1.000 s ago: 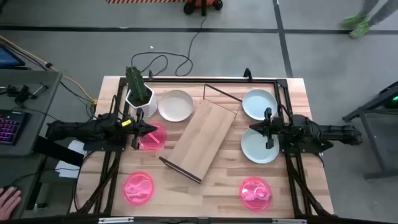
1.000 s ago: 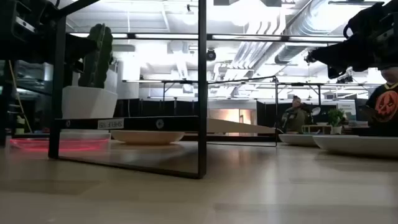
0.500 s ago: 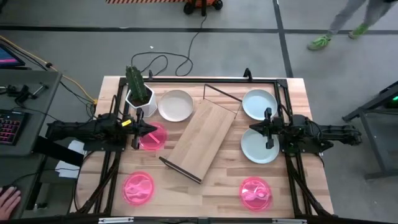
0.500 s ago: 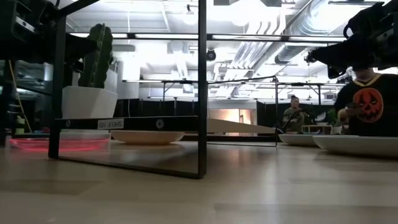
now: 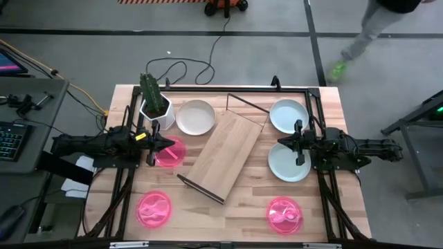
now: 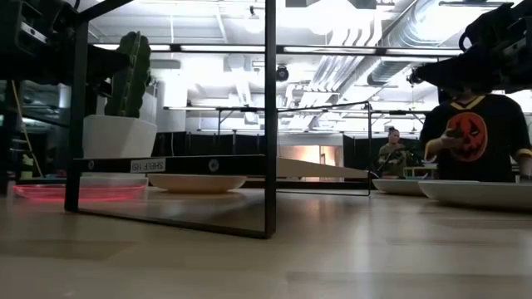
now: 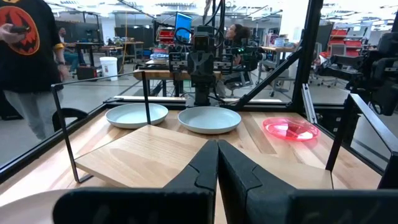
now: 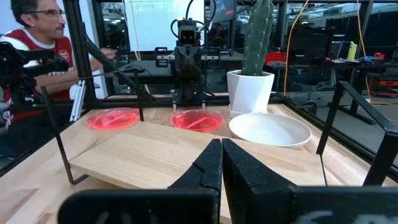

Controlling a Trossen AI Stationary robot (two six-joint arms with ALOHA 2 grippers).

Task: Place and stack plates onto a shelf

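Nothing on the table has moved since a second ago — only the person beyond the far edge has walked on, and in the low view the person point(image 6: 475, 137) in a black shirt with an orange pumpkin now stands larger at the right.

You have six plates, all lying on the tabletop point(image 5: 242, 204), none on the shelf point(image 5: 223, 153). One is white: the one at the far side beside the cactus pot point(image 5: 155, 104). Two are pale blue: one at the far right point(image 5: 288, 115); and one just nearer than it point(image 5: 287, 164), partly under the right gripper point(image 5: 300, 144). Three are pink: one at the left point(image 5: 170, 152) well below the tip of the left gripper point(image 5: 154, 146), one at the near left point(image 5: 154, 208), and one at the near right point(image 5: 284, 214).

You see the shelf in the middle, one wooden board turned diagonally, with a black wire frame at its far end and one at its near end.

Both grippers hover low at the sides of the table, facing each other across the shelf. In each wrist view the two fingers are pressed together and hold nothing.
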